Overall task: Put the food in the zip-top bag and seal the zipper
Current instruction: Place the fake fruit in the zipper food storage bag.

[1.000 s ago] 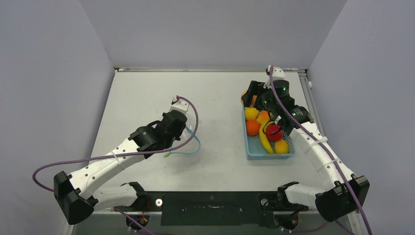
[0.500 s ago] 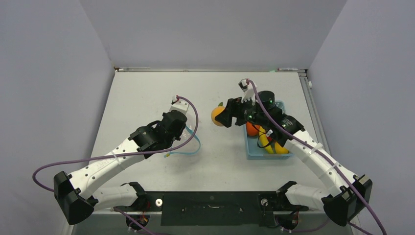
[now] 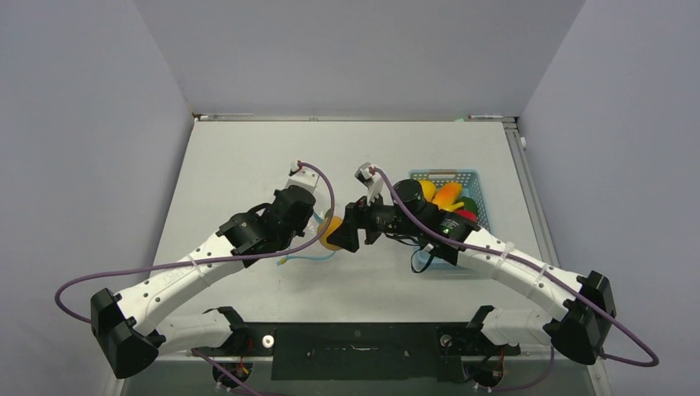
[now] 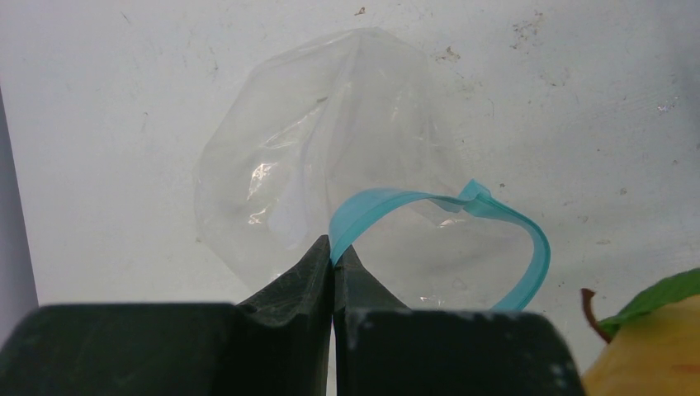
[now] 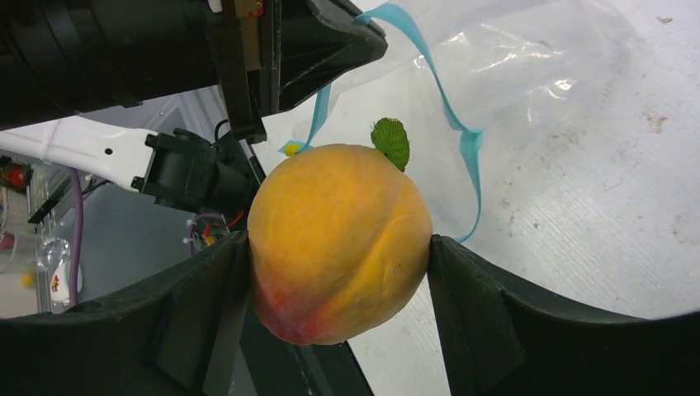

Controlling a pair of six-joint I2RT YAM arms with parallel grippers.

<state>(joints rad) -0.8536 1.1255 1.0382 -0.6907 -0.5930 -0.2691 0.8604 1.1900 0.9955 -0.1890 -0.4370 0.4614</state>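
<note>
Holding the zip-top bag point(image 4: 330, 148) open by a single pinch is the weak point. The left gripper point(image 4: 333, 247) is clenched on one spot of the zipper point(image 4: 388, 200). The rest of that blue strip hangs as a soft loop curving toward the right of the left wrist view. The right gripper point(image 5: 337, 247) grasps an orange-yellow peach point(image 5: 330, 206) across its width, and the fruit looks nearly as broad as the loop. If it comes in off-centre, it could fold the strip flat, push the light film along the worktop point(image 3: 248, 165), or roll off outside the bag. A hard nudge might also drag the strip out of the left jaws. The right fingers stand wide on either side of the fruit and could snag the film when they let go.

In the top view the peach sits at the middle of the frame, just right of the left gripper and close to the bag's mouth. In the right wrist view the strip runs behind the fruit toward the upper right, with the clear film beyond it. The peach seems to be at the opening rather than inside, though how high it hangs I cannot tell. Other fruits point(image 3: 446, 196) lie in the light blue basket point(image 3: 450, 174), right of centre.
</note>
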